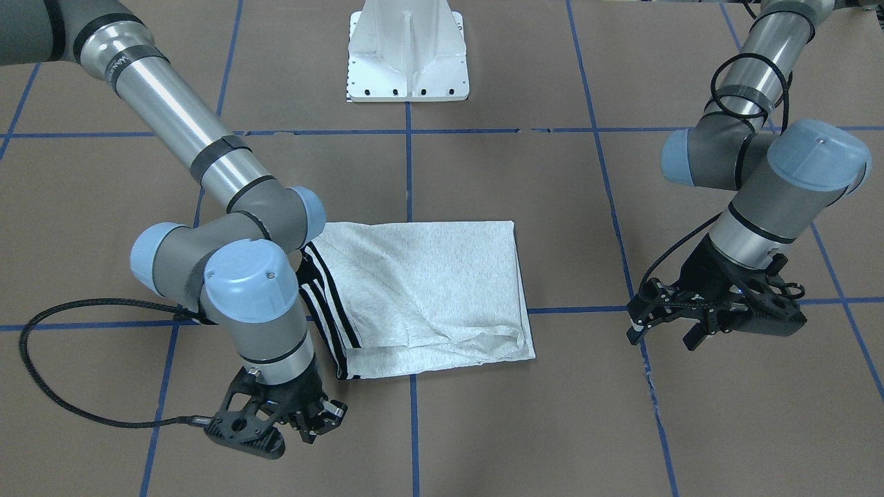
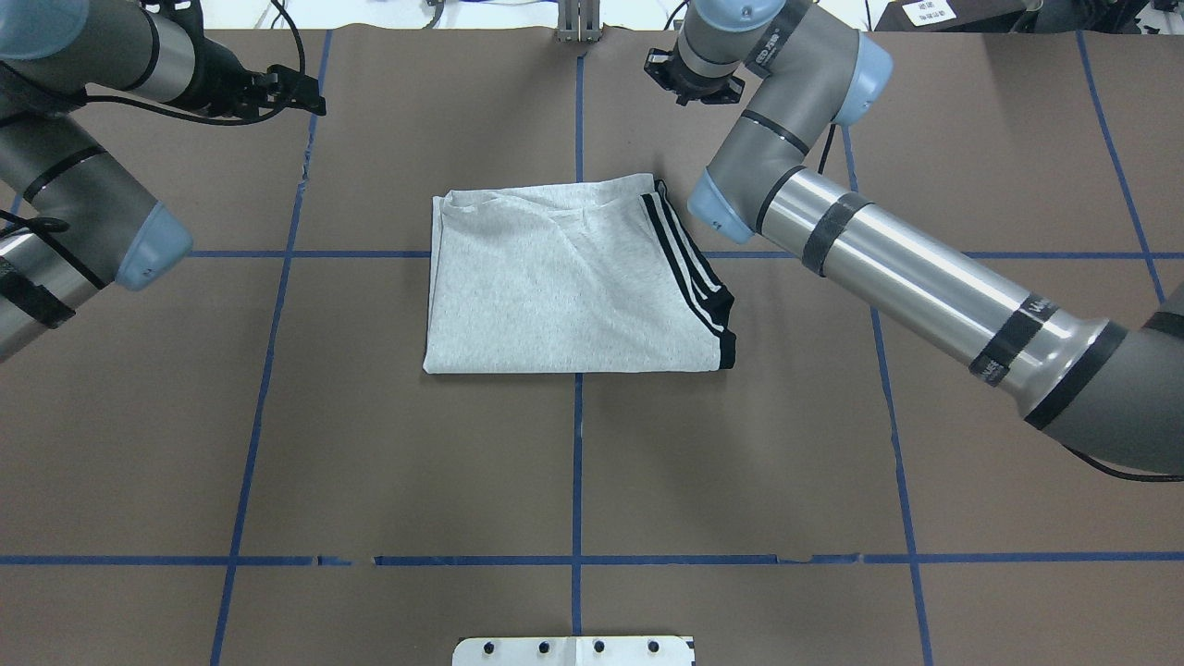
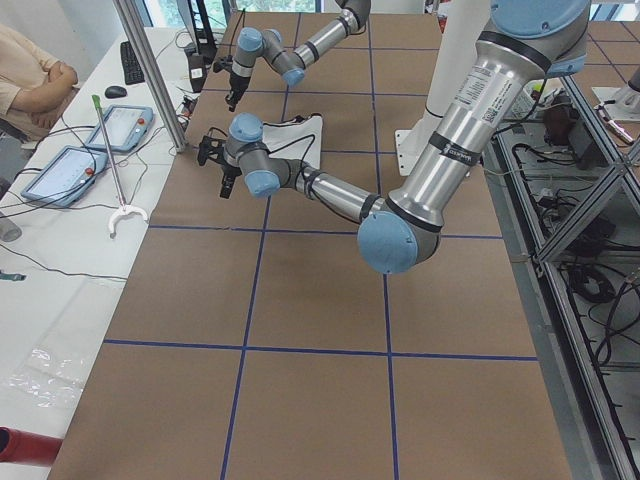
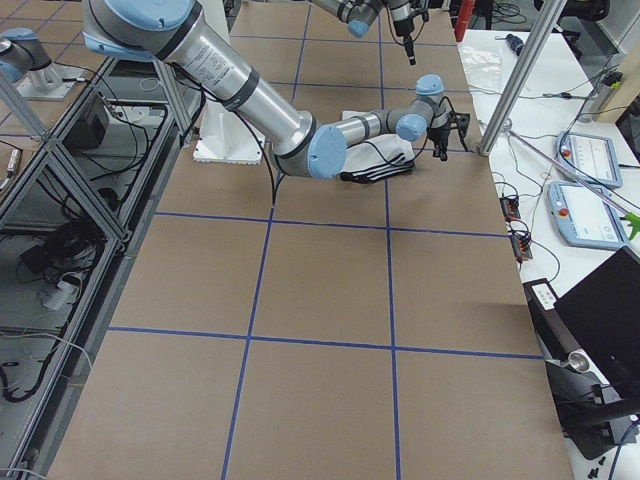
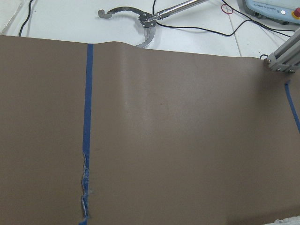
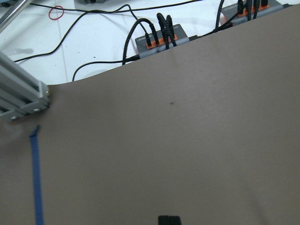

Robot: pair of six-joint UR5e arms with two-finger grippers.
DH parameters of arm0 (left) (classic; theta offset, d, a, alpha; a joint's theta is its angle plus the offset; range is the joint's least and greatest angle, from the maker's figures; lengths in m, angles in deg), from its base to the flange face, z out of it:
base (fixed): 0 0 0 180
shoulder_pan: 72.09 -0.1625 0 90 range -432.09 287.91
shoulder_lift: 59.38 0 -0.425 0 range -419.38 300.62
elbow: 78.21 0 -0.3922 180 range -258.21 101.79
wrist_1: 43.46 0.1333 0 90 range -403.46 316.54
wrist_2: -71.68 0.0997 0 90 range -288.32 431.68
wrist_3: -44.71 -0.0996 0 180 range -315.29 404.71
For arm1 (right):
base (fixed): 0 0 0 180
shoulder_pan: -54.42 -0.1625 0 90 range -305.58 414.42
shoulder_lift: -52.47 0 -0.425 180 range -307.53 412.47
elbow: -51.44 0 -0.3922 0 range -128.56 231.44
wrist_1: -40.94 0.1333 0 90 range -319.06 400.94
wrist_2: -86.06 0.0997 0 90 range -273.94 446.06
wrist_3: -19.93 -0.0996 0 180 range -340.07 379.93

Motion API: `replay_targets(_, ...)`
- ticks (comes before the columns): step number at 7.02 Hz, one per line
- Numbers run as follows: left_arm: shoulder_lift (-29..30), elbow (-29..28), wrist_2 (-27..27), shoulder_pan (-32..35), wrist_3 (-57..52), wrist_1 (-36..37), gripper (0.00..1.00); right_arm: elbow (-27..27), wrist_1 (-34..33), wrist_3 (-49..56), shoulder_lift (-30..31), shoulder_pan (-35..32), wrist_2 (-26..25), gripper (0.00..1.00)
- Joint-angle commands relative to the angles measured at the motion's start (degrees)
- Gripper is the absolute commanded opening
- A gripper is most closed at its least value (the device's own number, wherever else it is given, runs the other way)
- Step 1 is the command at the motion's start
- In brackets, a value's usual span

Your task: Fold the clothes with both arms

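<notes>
Facing the robot, we see the T-shirt (image 1: 428, 290) folded into a rough rectangle at the middle of the counter (image 1: 539, 428). Its plain grey side is up, and its black stripes run along the edge that passes under the right arm (image 1: 179, 131). The right fingers (image 1: 312, 426) hang near the shirt's striped corner on the operators' side, pressed together and holding nothing. The left fingers (image 1: 693, 337) hover well apart from the shirt on its other side — spread, with nothing between them.

From overhead, the shirt lies flat across the central blue tape line (image 2: 577, 462). Both arms reach toward the far side of the counter, and neither touches the cloth.

From the two ends of the counter, the shirt is a pale patch partly hidden by the nearer arm.

The left wrist camera shows brown counter, a strip of blue tape and a metal grabber claw (image 5: 136, 23) on the white surface beyond. In the right wrist camera we see bare counter and cables (image 6: 159, 33) — and the right fingers at the bottom edge, tip against tip.
</notes>
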State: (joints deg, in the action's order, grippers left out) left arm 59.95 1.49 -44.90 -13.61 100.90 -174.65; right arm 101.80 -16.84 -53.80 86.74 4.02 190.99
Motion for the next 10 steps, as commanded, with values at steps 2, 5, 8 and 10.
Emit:
replay_targets(2,-0.77,-0.34,-1.18,4.33,-15.26,3.46,0.99,10.88,-0.49,18.56,16.5,-13.36,16.82,0.0)
replay_targets(5,-5.06,-0.34,-8.72,17.05,-41.86,11.46,0.99,14.92,-9.75,44.28,26.8,-28.76,30.67,0.0)
replay_targets(8,-7.62,6.84,-12.17,24.47,-54.41,32.49,0.99,23.78,-37.75,69.97,28.14,-36.33,29.55,1.0)
replay_targets(10,-12.17,12.63,-14.61,29.92,-62.24,40.96,0.99,28.88,-50.98,76.53,28.31,-38.19,28.59,1.0)
